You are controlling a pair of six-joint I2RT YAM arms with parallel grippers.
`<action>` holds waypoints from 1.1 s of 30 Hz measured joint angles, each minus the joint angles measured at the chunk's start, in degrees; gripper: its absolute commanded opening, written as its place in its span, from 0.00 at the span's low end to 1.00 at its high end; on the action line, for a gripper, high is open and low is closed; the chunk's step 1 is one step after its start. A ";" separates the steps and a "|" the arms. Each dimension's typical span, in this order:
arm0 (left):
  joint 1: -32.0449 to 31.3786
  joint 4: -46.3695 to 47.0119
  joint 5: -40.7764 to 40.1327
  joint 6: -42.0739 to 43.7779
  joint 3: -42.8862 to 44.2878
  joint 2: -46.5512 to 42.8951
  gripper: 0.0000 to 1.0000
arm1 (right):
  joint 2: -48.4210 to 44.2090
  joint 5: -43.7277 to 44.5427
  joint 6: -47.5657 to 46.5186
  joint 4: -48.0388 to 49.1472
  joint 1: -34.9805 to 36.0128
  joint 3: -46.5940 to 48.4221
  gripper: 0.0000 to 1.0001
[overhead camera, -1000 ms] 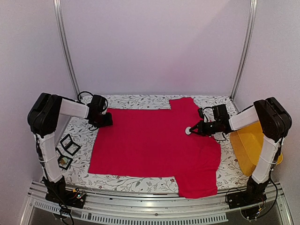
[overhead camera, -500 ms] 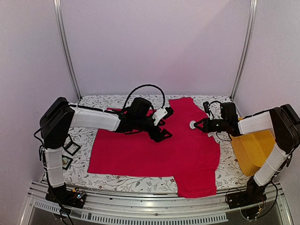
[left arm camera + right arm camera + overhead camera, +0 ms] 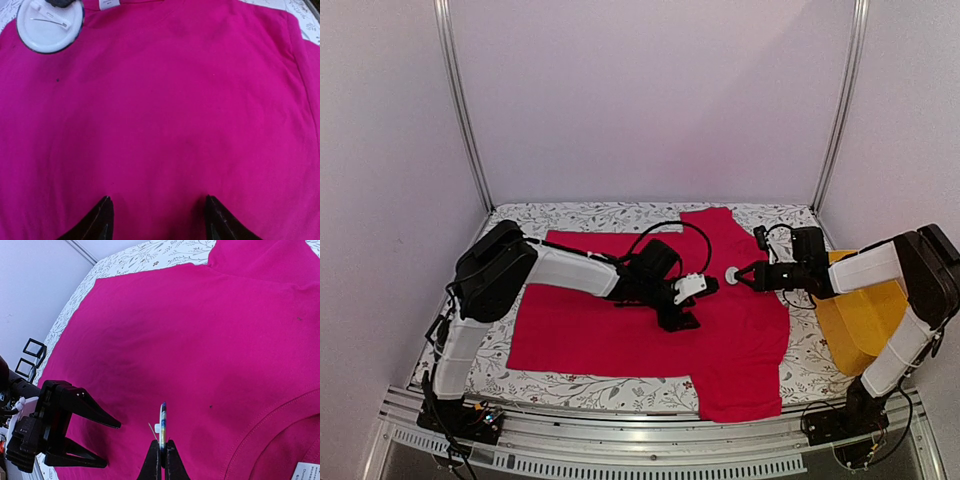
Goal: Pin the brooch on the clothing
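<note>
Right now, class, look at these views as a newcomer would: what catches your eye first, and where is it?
The bright red T-shirt spread flat across the floral tablecloth dominates every view. Near its collar, the right tool is shut on the rim of a round white brooch, pin side turned towards the left tool, which hangs open over the shirt's middle.

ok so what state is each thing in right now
shirt, spread flat, no brooch on it
brooch, held edge-on above the shirt, not yet pinned
left gripper, open, empty, over the shirt
right gripper, shut on the brooch
</note>
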 measured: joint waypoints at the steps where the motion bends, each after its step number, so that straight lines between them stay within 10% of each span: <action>1: -0.11 -0.63 -0.26 -0.02 0.52 0.15 0.55 | -0.11 -0.13 0.00 0.07 0.00 -0.37 0.00; 8: -1.75 -2.12 -1.01 -0.35 0.81 0.22 0.01 | -0.37 -0.68 -0.15 0.35 0.74 -2.14 0.00; 21: -1.62 0.70 0.59 -3.26 -4.72 -3.48 0.00 | -0.42 3.58 -2.23 4.55 7.45 -4.68 0.02; 33: -0.24 4.35 9.68 -6.75 -7.54 -6.82 0.00 | -4.24 19.28 -19.50 35.69 22.08 -26.40 0.00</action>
